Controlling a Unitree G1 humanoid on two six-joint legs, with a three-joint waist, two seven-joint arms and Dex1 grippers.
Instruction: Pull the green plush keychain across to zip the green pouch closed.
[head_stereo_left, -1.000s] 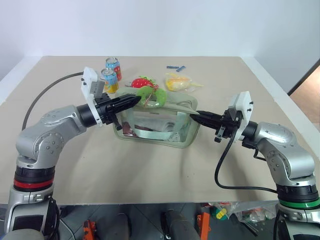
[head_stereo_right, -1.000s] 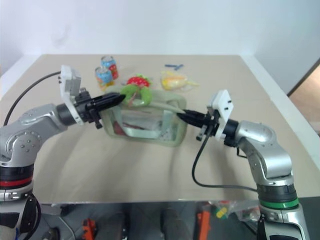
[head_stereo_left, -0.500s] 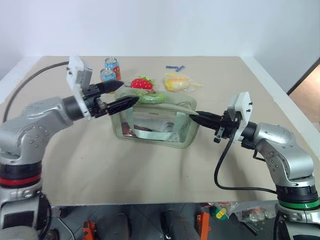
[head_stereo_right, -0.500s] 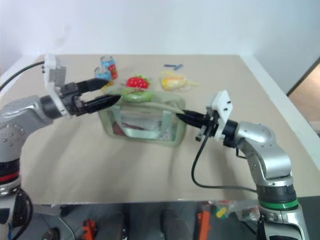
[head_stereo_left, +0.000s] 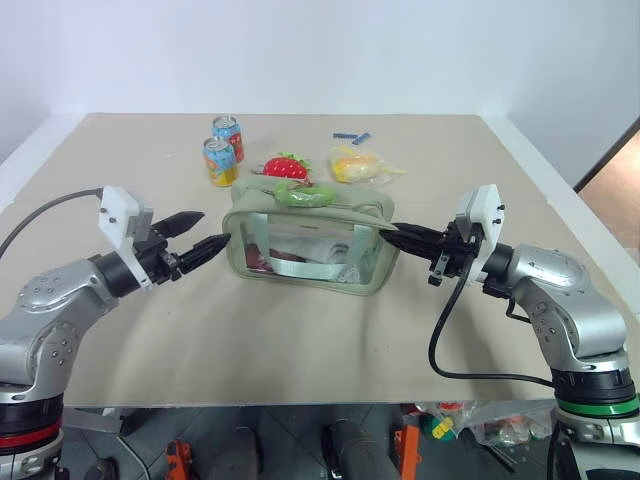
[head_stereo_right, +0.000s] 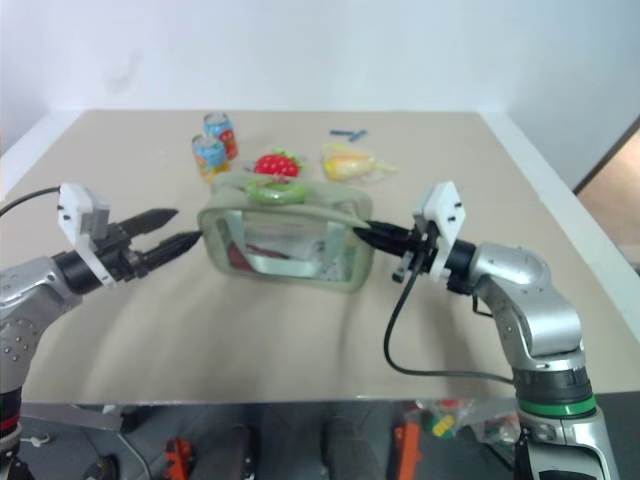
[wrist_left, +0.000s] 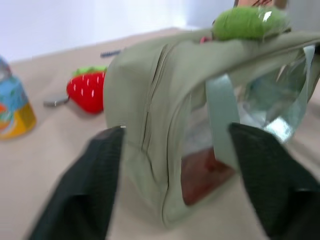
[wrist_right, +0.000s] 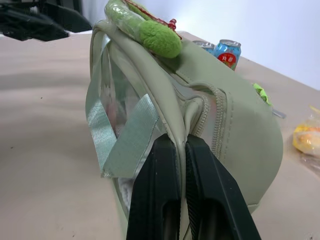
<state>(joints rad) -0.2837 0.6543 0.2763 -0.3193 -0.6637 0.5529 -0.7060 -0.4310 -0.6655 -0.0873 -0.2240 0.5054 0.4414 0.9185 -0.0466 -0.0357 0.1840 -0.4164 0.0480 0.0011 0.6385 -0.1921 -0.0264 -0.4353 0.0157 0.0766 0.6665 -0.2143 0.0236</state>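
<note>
Having let go of the green plush keychain, the left tool sits spread at the green pouch's nine o'clock end. The right tool pinches the pouch's three o'clock end. The zip looks still partly open.

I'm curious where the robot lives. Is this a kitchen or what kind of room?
Probably a test room or lab, not a kitchen. A bare beige table stands against plain white walls, and on it sit practice things: a green pouch, two drink cans and a strawberry toy.
</note>
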